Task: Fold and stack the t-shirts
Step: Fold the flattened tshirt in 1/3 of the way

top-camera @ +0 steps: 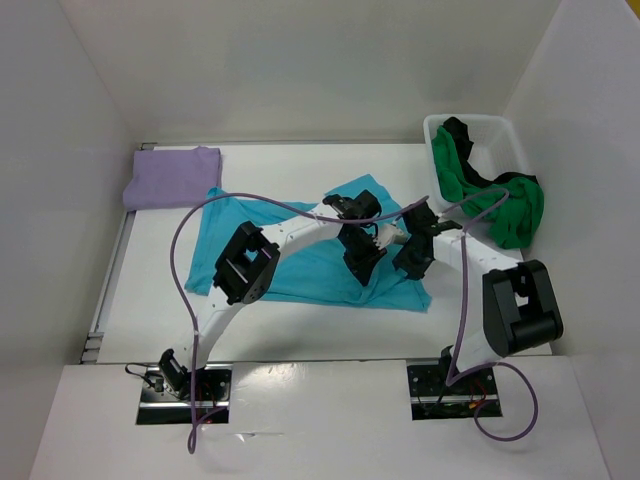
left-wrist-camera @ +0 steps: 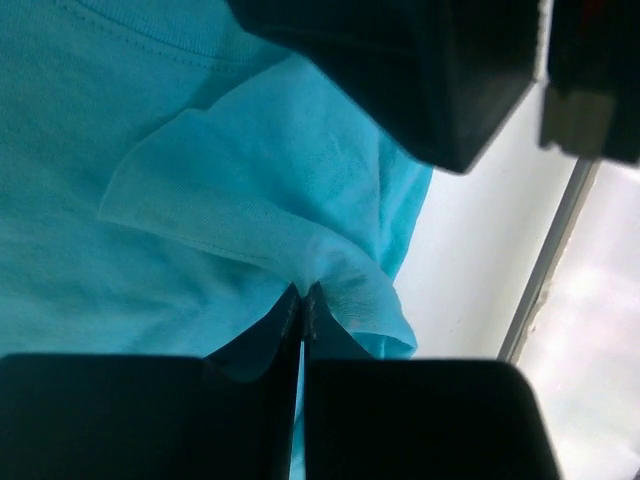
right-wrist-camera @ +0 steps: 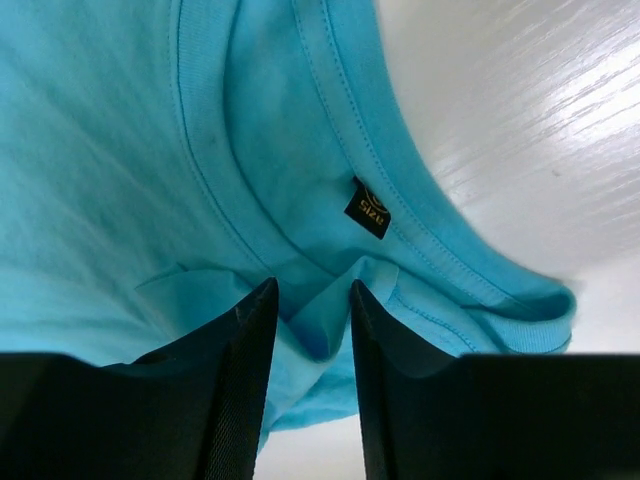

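White table, turquoise shirt (top-camera: 225, 235) spread mid-table, both grippers on it.

Left gripper (left-wrist-camera: 303, 296) is clamped tight on a thin raised fold at the shirt's edge. Right gripper (right-wrist-camera: 312, 292) stands part-open astride a pucker beside the collar (right-wrist-camera: 430, 225), not visibly pinching it. As I judge it, the right should close on that pucker before either arm lifts. Both should then rise together and level, keeping the edge taut so the fold lands straight and neither side drags. The shirt lies mostly flat and lightly rumpled, with a black tag (right-wrist-camera: 367, 208) inside the neck. A lavender shirt (top-camera: 172, 177) sits folded at far left. The green shirt (top-camera: 510, 210) and black shirt (top-camera: 458, 132) hang from the bin (top-camera: 490, 120).
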